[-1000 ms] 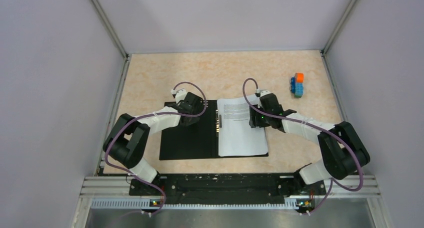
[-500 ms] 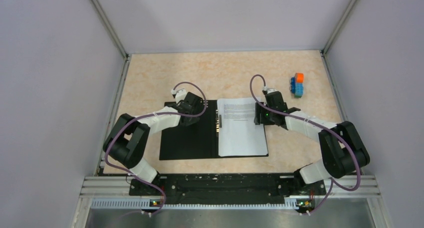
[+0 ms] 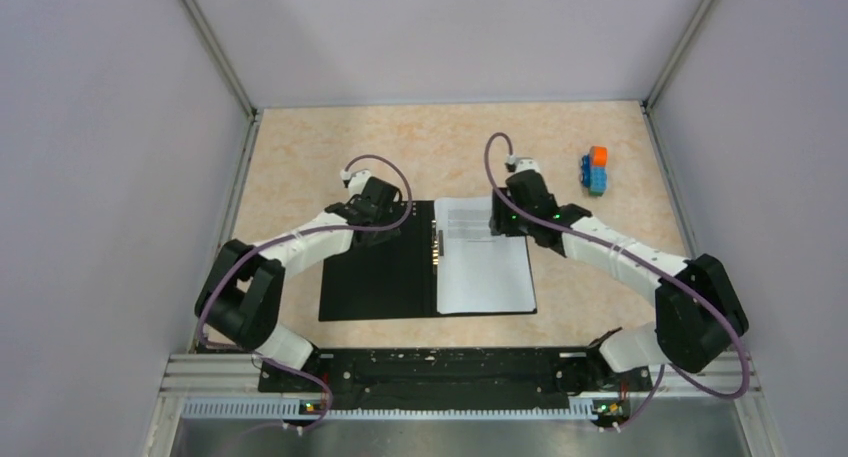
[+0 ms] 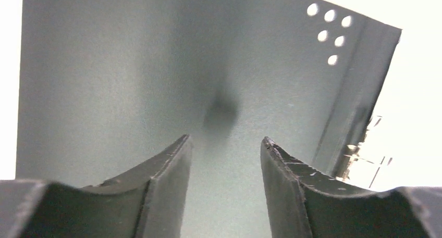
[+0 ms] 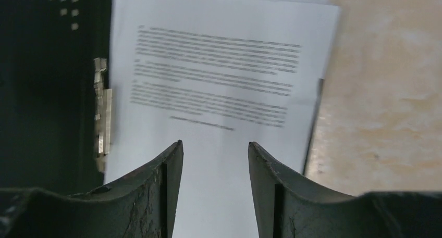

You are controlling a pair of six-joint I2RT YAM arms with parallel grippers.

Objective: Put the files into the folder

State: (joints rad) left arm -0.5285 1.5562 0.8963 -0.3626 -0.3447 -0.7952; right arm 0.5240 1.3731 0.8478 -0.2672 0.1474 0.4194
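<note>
One folder [image 3: 375, 277] lay open and flat on the table [image 3: 400, 147], black inside up, its two halves side by side. The files [image 3: 485, 277] rested as one white stack on the right half, printed text toward the far end. Staggered far edges showed there was more than one sheet, but the exact count could not be told. One metal clip [image 5: 102, 115] ran along the spine, just left of the stack. Six small round holes [image 4: 339, 40] were punched in the left half near its far right corner.

The left gripper [image 4: 224, 144] was over the far part of the bare left half, its two fingers [image 4: 172, 170] spread apart with nothing between them. The right gripper [image 5: 215, 147] was over the far part of the sheets, its two fingers [image 5: 167, 175] likewise parted and empty. The right was clear of the surface below; whether the left touched it could not be told.

One small orange-and-blue toy block stack [image 3: 596, 170] stood on the table, far right, well apart from the folder.
</note>
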